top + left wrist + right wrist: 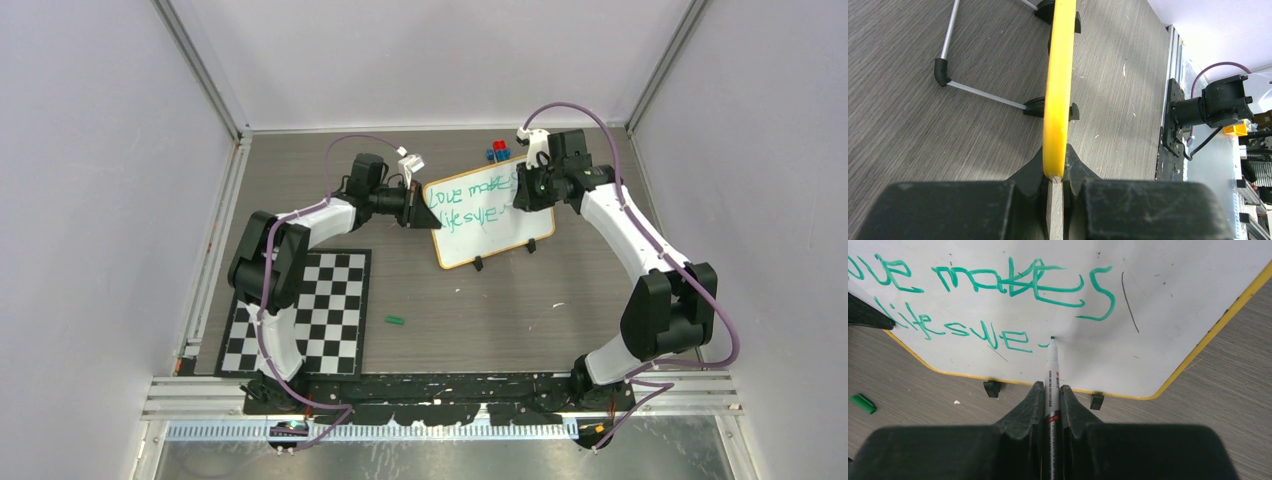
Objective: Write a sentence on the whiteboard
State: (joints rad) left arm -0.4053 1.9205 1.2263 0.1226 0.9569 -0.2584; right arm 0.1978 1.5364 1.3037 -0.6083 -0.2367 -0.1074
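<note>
Small white yellow-framed whiteboard (490,212) stands tilted mid-bench (480,310).
Left jaws clamp its left edge. Right jaws grip a white green-tipped marker (1051,371), its tip touching the board just after the green handwritten sentence (1048,289); blank white lies rightward.

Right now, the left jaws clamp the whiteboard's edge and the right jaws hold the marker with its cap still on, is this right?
Not quite: the marker is uncapped. The right wrist view shows its bare tip touching the whiteboard, and a green cap lies apart on the table. The rest holds.
</note>
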